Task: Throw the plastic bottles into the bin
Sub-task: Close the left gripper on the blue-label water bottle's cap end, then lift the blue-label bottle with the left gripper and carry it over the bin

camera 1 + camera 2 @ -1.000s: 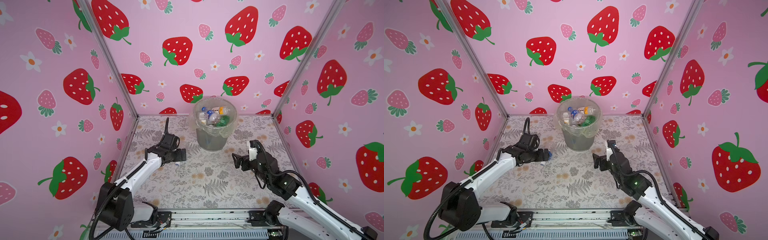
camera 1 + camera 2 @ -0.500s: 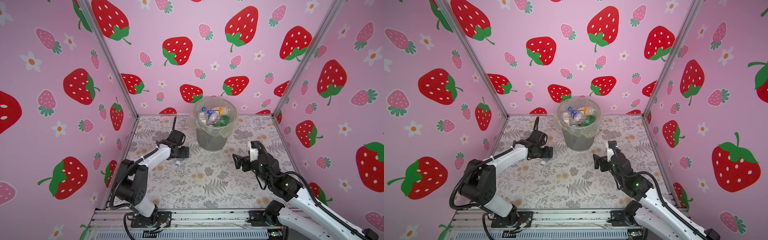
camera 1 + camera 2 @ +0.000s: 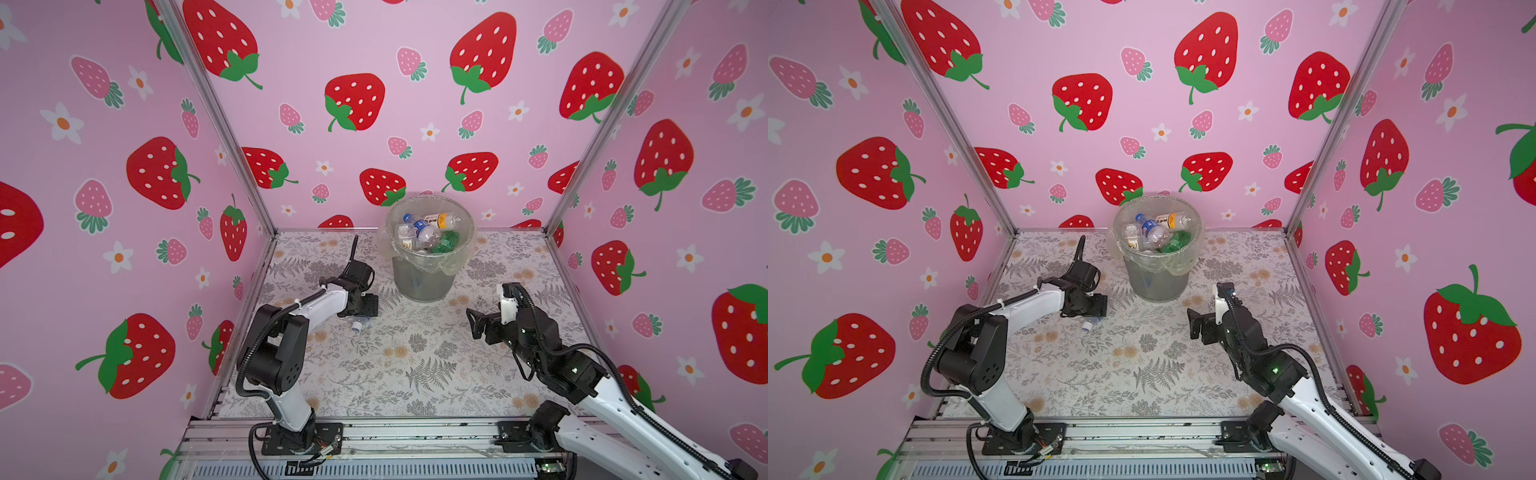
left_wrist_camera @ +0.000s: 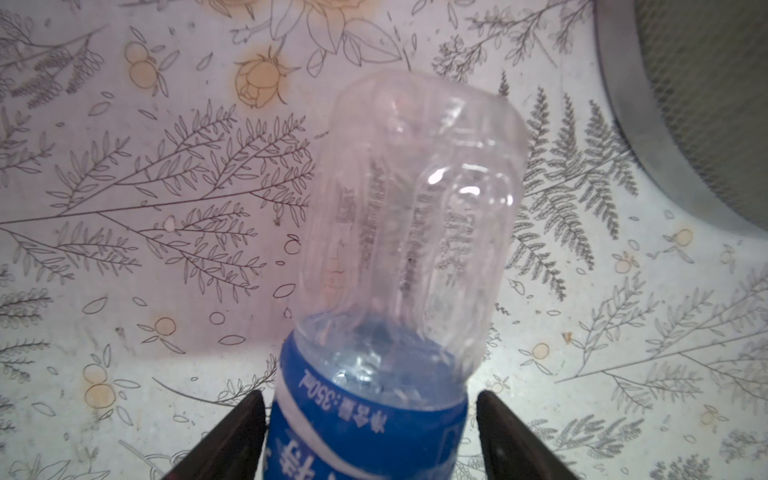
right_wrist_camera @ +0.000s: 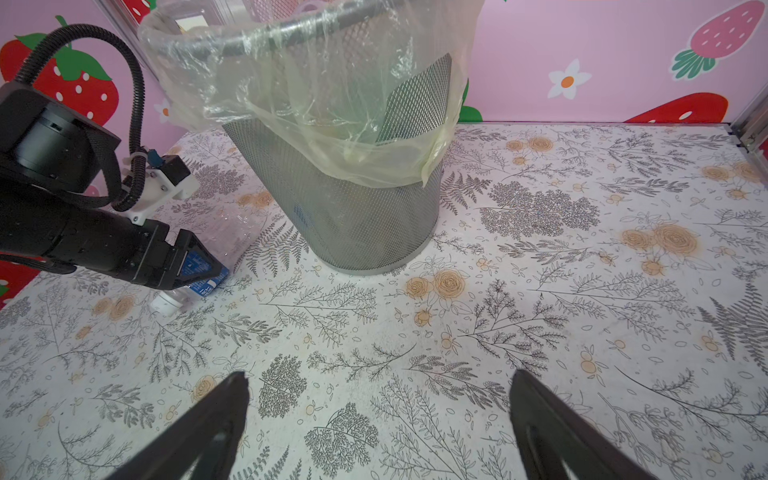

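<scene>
Left claw [image 4: 370, 395] narrowed around clear bottle [image 4: 411, 216].

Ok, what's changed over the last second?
The left arm folded its elbow up and set the left claw down over the bottle lying near the bin. The jaws have narrowed around the blue label, with a gap still visible on one side, so there is no firm grip yet. The bin and the open right claw are unchanged.

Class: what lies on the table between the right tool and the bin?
Nothing: bare floral table between the right tool and the bin, shown in the right wrist view.
</scene>
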Tool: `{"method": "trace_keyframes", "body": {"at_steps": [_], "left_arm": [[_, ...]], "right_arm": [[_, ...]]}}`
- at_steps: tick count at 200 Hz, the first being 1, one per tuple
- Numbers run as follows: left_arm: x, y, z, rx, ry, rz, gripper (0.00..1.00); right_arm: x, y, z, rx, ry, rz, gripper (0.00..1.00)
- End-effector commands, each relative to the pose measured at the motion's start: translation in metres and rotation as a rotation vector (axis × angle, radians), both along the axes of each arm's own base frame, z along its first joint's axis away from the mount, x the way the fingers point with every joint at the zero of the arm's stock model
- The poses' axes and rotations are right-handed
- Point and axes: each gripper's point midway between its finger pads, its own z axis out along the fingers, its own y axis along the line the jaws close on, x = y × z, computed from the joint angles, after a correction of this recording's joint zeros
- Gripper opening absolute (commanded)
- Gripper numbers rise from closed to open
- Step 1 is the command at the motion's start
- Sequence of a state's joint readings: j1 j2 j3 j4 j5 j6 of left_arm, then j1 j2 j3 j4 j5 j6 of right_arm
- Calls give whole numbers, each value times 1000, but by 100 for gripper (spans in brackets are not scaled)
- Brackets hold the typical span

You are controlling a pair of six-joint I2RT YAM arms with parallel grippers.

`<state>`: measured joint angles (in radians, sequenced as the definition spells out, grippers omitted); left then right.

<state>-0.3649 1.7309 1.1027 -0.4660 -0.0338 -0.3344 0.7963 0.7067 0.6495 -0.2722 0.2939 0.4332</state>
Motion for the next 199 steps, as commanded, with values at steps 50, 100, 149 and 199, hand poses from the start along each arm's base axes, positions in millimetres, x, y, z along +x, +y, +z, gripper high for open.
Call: {"method": "trace_keyframes", "body": {"at_steps": [50,100,149,199], "left_arm": [[8,-3,-1,9,-16,-16,67],[7,-5,2,-4,-21,-11,58],[7,-7,18,-55,-39,42,50],[1,-12,48,-126,-80,47,50]], "right_arm": [[1,-4,0,-5,1,-21,99],[1,-7,0,-3,-3,-31,99],[1,-7,-5,-12,6,-34,99],[2,-7,-14,-21,12,-40,99]]}}
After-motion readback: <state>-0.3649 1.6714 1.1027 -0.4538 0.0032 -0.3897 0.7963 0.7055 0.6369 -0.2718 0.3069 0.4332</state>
